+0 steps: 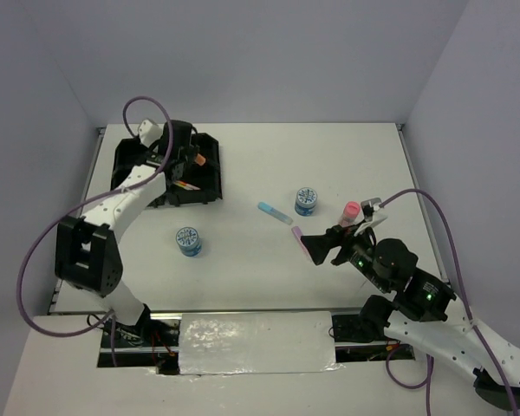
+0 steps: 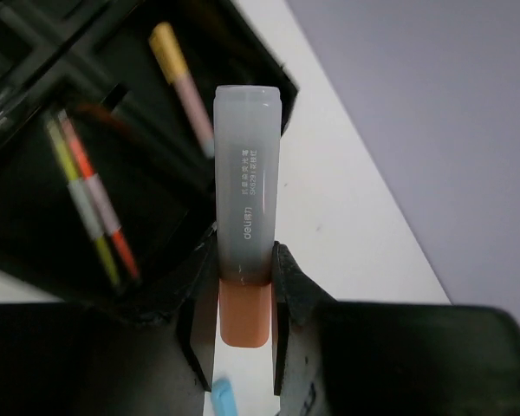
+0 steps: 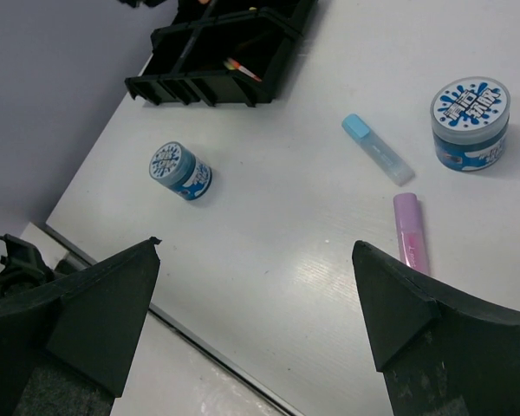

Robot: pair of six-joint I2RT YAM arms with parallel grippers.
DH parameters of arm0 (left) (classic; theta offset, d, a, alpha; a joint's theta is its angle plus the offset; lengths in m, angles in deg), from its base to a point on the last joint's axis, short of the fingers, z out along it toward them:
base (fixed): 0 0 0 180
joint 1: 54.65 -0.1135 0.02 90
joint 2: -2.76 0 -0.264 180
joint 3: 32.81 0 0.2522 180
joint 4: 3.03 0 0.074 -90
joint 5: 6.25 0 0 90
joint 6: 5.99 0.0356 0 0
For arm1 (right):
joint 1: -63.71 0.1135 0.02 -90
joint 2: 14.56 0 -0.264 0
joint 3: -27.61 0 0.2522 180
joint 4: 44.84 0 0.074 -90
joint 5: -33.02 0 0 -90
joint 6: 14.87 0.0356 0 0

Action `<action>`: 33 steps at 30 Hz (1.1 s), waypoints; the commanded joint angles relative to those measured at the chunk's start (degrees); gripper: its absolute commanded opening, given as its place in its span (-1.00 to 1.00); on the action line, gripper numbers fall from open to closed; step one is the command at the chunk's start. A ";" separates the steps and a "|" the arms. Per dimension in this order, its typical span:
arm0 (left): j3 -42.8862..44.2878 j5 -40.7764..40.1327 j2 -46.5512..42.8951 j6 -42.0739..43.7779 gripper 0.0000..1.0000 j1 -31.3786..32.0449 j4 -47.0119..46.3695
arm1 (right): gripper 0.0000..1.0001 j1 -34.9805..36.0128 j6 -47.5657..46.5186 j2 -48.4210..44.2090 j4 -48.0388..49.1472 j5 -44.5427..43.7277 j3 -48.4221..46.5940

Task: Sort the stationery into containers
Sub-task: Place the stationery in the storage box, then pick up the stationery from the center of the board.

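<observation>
The left gripper (image 2: 245, 270) is out over the black divided tray (image 1: 211, 180) at the far left of the worktop (image 1: 243, 286). Its fingers (image 2: 288, 282) pinch an orange highlighter (image 2: 247, 173) by the cap, with the clear barrel pointing away. It looks poised to drop it among the pens (image 2: 94, 201) already lying inside. I cannot tell which compartment it hangs over, because the arm covers much of the tray from above. The print on the barrel is too small to read, and a pale blue scrap (image 2: 224, 395) at the bottom edge is cut off.

Nearer the middle a small blue tub (image 3: 180, 170) stands alone. To its right lie a blue marker (image 3: 377, 149) and a purple marker (image 3: 410, 230), close together. Beyond them is a second, similar blue tub (image 3: 471, 121). All of these sit on the worktop, unsorted.

A pink-capped bottle (image 1: 351, 211) shows only from above, partly behind the right arm. The right gripper (image 3: 256, 246) hovers over the markers with its fingers spread wide and nothing between them. It is probably lined up for the purple one.
</observation>
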 commanded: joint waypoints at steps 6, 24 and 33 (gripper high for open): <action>9.24 9.04 13.61 6.33 -0.78 -7.03 -16.48 | 0.99 -0.23 -2.36 3.20 5.76 2.51 0.85; 7.93 10.10 20.91 4.48 0.70 -11.08 -21.41 | 0.99 -0.23 -5.78 7.41 9.02 7.87 1.91; 12.04 6.34 10.54 10.62 0.96 -5.03 -11.15 | 0.99 -0.23 -4.91 7.16 7.79 3.40 0.68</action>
